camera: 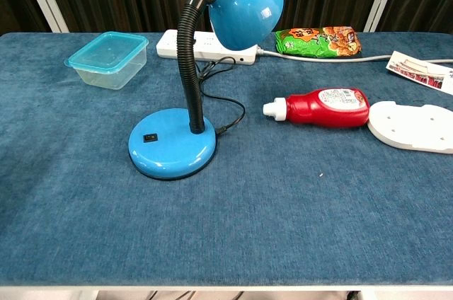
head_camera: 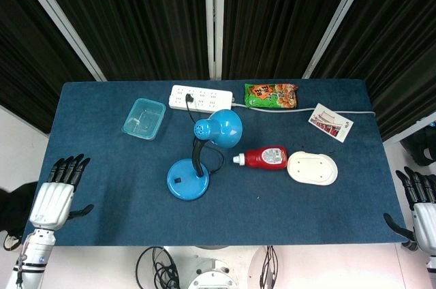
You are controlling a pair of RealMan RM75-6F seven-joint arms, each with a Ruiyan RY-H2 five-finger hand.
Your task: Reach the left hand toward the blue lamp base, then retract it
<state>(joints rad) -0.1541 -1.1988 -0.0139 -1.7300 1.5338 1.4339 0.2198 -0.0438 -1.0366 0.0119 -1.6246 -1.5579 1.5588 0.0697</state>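
Zero visible progress, I'd judge: left hand (head_camera: 53, 197) sits at the counter (head_camera: 109, 221) edge, fingers (head_camera: 68, 166) spread, holding nothing. Reach and retract both appear left. Lamp base (head_camera: 188, 180) lies well right of those fingers: glossy blue disc, small black switch, black gooseneck rising from it.

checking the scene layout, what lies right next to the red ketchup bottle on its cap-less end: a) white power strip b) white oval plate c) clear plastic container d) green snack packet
b: the flat white oval plate lies just beyond the base end of the red ketchup bottle.
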